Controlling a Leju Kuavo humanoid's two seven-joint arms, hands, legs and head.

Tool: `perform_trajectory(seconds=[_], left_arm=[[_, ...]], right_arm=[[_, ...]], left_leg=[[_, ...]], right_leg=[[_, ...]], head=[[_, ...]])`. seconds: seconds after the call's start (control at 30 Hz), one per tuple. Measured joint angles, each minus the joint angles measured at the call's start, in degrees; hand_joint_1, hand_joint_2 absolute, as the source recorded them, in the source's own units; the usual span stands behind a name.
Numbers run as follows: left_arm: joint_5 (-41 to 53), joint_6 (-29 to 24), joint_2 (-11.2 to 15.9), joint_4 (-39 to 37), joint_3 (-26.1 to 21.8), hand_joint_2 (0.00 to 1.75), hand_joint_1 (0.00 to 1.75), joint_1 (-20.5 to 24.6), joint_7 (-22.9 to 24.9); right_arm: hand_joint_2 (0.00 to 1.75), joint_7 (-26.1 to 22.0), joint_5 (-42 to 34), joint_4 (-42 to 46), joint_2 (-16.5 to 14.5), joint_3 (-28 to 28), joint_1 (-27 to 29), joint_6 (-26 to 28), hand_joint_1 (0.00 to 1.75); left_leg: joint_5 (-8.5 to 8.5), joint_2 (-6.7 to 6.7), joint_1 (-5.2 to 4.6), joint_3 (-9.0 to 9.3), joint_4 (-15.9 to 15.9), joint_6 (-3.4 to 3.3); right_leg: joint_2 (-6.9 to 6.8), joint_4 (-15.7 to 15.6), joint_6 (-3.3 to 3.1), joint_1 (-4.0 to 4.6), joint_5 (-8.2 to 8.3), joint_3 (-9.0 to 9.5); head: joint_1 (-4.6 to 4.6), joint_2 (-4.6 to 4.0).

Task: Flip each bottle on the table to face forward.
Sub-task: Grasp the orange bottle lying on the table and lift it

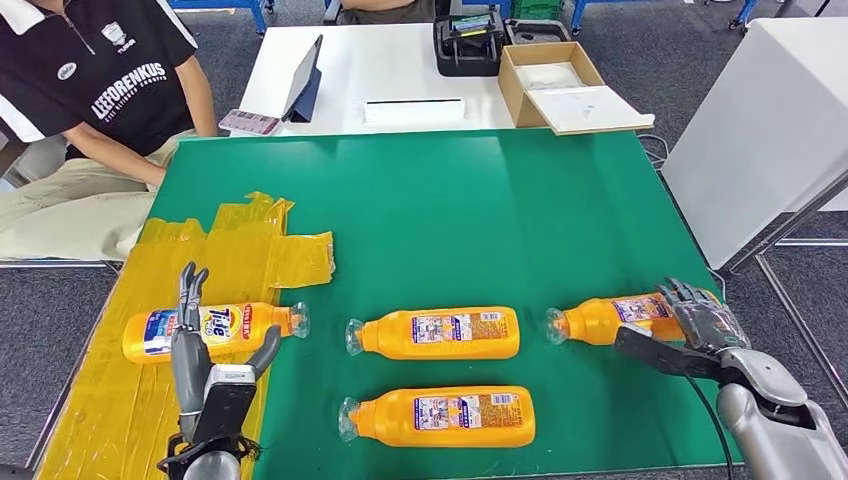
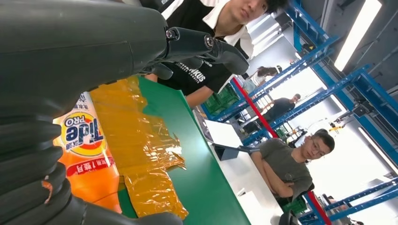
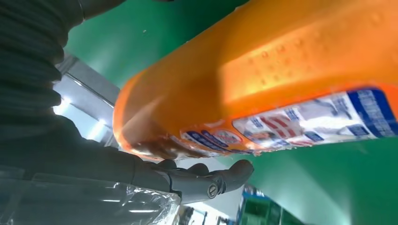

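Several orange detergent bottles lie on their sides on the green mat (image 1: 450,210). The left bottle (image 1: 225,324) shows its Tide front label (image 2: 82,133) and rests on yellow tape (image 1: 235,250). My left hand (image 1: 200,355) stands just in front of it, fingers spread and empty; its fingers (image 2: 197,44) reach over the bottle. The middle bottle (image 1: 440,333) and the near bottle (image 1: 445,415) show their back labels. My right hand (image 1: 700,318) is open at the base end of the right bottle (image 1: 610,318), whose back label (image 3: 305,117) shows, with fingers (image 3: 206,176) straight.
A seated person (image 1: 100,90) leans on the table's far left corner. Behind the mat, a white table holds a tablet (image 1: 305,80), a dark device (image 1: 468,42) and a cardboard box (image 1: 560,80). A white cabinet (image 1: 770,130) stands to the right.
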State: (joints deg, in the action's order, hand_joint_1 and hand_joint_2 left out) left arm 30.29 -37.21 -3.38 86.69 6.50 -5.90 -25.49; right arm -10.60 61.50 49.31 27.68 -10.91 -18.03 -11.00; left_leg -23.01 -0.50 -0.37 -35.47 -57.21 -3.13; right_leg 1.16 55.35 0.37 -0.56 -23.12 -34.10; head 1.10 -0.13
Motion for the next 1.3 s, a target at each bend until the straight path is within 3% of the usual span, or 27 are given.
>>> perform_trajectory(seconds=[0.13, 0.4, 0.6, 0.7, 0.83, 1.2, 1.3], left_arm=[[-1.03, -0.13, -0.01, -1.75, 0.34, 1.75, 0.00, 1.48, -0.25], [-2.86, -0.81, 0.00, -4.18, 0.90, 1.75, 0.00, 2.98, -1.05], [-5.65, -1.68, 0.12, -6.48, 1.80, 1.75, 0.00, 4.54, -2.60], [-6.40, -2.13, 0.20, -7.11, 2.04, 1.75, 0.00, 5.02, -2.82], [-7.11, -2.40, 0.28, -7.56, 2.14, 1.75, 0.00, 5.44, -3.06], [-5.89, -2.44, 0.18, -8.31, 2.45, 1.75, 0.00, 4.85, -3.93], [-4.82, -2.42, 0.04, -8.18, 2.45, 1.75, 0.00, 4.05, -3.77]], right_arm=[[1.75, 0.52, -1.45, -3.27, 0.83, -1.69, -3.64, -3.59, 0.00], [1.75, 0.29, -2.26, -9.72, 0.86, -4.86, -7.70, -4.64, 0.00], [1.75, -2.10, -4.95, -12.69, 0.93, -8.14, -10.83, -11.18, 0.00], [1.75, -3.10, -6.09, -13.60, 1.01, -10.35, -12.07, -13.38, 0.24], [1.75, -3.84, -7.27, -14.31, 1.04, -13.75, -13.41, -14.26, 1.70], [1.75, -5.73, -12.14, -13.70, 1.02, -17.25, -12.36, -7.31, 1.75], [1.75, -5.08, -13.56, -12.01, 1.02, -17.36, -10.28, -2.12, 1.75]], left_leg=[[0.03, -0.05, -0.03, 0.04, -0.09, 0.04], [-0.02, -0.05, -0.12, 0.02, -0.20, -0.10], [-0.10, 0.02, -0.11, 0.14, -0.29, -0.18], [-0.13, 0.04, -0.09, 0.17, -0.29, -0.20], [-0.17, 0.21, -0.06, 0.24, -0.29, -0.17], [-0.24, 0.27, 0.00, 0.31, -0.29, -0.09], [-0.25, 0.26, 0.01, 0.29, -0.29, -0.07]], right_leg=[[-0.03, 0.00, 0.07, 0.02, -0.02, 0.08], [-0.06, 0.00, 0.15, 0.02, -0.02, 0.14], [-0.05, -0.01, 0.23, 0.03, -0.07, 0.27], [-0.02, -0.01, 0.25, 0.02, -0.08, 0.34], [0.13, -0.01, 0.25, 0.02, -0.07, 0.39], [0.30, -0.01, 0.25, 0.02, -0.07, 0.45], [0.30, -0.01, 0.24, 0.02, -0.07, 0.45]], head=[[0.01, 0.00], [0.01, 0.00], [-0.02, 0.00], [-0.01, 0.00], [-0.02, 0.00], [-0.01, 0.00], [0.00, 0.00]])
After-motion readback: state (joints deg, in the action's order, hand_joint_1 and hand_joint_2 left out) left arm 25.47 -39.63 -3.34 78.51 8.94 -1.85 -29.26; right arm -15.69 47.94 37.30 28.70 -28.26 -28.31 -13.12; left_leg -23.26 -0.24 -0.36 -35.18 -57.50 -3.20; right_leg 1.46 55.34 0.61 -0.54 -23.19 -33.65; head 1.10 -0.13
